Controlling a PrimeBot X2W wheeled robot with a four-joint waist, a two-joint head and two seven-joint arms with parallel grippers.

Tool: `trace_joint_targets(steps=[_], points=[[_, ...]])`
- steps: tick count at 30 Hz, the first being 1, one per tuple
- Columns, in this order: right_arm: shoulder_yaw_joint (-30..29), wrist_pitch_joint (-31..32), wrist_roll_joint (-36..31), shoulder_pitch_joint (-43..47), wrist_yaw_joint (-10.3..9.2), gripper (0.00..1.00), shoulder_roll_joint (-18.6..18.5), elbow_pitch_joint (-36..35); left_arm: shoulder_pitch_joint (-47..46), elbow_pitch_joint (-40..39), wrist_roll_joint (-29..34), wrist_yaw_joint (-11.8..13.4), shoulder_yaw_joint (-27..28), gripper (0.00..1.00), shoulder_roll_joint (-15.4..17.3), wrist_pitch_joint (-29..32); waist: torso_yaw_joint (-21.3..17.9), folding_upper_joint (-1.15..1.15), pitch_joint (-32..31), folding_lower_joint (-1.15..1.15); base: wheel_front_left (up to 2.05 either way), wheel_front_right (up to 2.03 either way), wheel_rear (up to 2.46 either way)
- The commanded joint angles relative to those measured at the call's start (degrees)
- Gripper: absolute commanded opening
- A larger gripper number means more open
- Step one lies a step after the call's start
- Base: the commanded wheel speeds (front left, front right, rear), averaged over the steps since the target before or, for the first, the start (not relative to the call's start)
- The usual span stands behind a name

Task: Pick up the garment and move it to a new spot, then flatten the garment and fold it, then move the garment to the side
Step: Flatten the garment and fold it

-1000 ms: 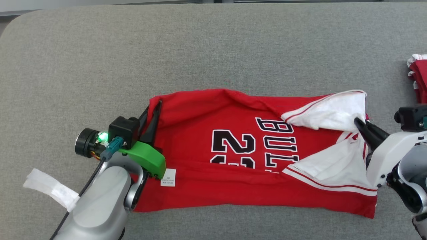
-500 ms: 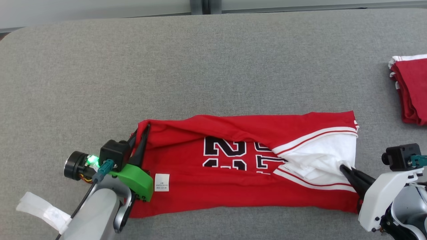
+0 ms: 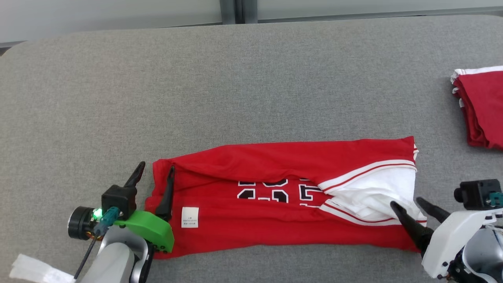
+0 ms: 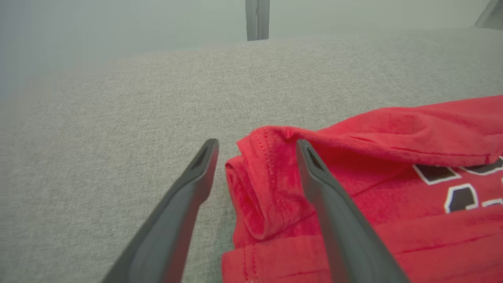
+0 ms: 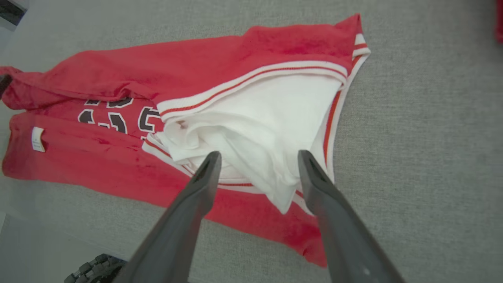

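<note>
Garment (image 3: 251,232): red jersey, folded lengthwise, centre of desk (image 3: 251,78) front edge. Likely soft, light, limp; grip doubled end corners. Left pincer (image 3: 156,166) spread astride left hem; right pincer (image 3: 405,201) spread over white end.

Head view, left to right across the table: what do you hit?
white strip → left pincer → red jersey → right pincer → second red garment

Left claw (image 3: 155,169) sits at the lower left of the frame, its two fingers spread wide and pointing up. Right claw (image 3: 406,203), at the lower right, is likewise spread, fingers angled up-left.
</note>
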Motion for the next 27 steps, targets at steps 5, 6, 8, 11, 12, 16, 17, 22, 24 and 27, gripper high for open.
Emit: trace_joint_targets(steps=[5, 6, 8, 11, 12, 16, 17, 22, 24, 27], points=[[-3.10, -4.21, -2.01, -1.96, -0.09, 1.00, 1.08, -1.98, 5.49, -8.39, -1.28, -1.09, 8.64, 1.00, -3.15, -0.14, 0.82, 0.00, -1.36, 0.00, 0.00, 0.00, 0.00], [-3.83, -4.56, -2.46, -2.13, -0.09, 1.00, 1.31, -1.90, 6.42, -10.01, -1.01, -1.46, 10.48, 1.00, -3.89, -0.14, 0.97, 0.00, -1.59, 0.00, 0.00, 0.00, 0.00], [-5.58, -5.08, -3.60, -2.43, -0.09, 1.00, 2.11, -1.10, 8.37, -13.50, 0.60, -2.78, 13.92, 1.00, -5.63, -0.13, 1.42, 0.00, -2.15, 0.00, 0.00, 0.00, 0.00], [-8.52, -5.39, -4.78, -2.76, -0.08, 1.00, 4.81, 1.23, 10.80, -18.65, 3.17, -4.86, 18.53, 1.00, -8.47, -0.13, 2.34, 0.00, -2.97, 0.00, 0.00, 0.00, 0.00], [-9.57, -5.53, -5.09, -2.74, -0.08, 1.00, 5.64, 2.13, 11.40, -19.73, 3.96, -5.34, 19.54, 1.00, -9.06, -0.13, 2.61, 0.00, -3.19, 0.00, 0.00, 0.00, 0.00], [-14.67, -8.44, -7.10, -3.78, -0.06, 1.00, 10.26, 6.91, 13.26, -23.18, 6.13, -6.99, 22.75, 1.00, -10.96, -0.12, 3.29, 0.00, -3.67, 0.00, 0.00, 0.00, 0.00], [-15.57, -9.30, -7.97, -4.13, -0.06, 1.00, 11.04, 8.47, 13.85, -23.19, 6.36, -7.20, 23.20, 1.00, -11.12, -0.06, 3.40, 0.00, -3.74, 0.00, 0.00, 0.00, 0.00], [-16.21, -13.95, -10.35, -6.10, -0.06, 1.00, 13.07, 14.99, 14.95, -22.71, 6.61, -7.83, 24.10, 1.00, -11.40, -0.06, 3.62, 0.00, -3.89, 0.00, 0.00, 0.00, 0.00], [-15.70, -14.91, -9.95, -7.23, -0.06, 1.00, 13.46, 17.74, 15.14, -22.63, 5.94, -7.84, 24.22, 1.00, -11.43, -0.07, 3.66, 0.00, -3.83, 0.00, 0.00, 0.00, 0.00], [-14.45, -16.11, -9.88, -8.75, -0.06, 1.00, 13.92, 21.23, 15.16, -22.52, 5.66, -7.91, 23.95, 1.00, -11.44, -0.06, 3.93, 0.00, -3.65, 0.00, 0.00, 0.00, 0.00]])
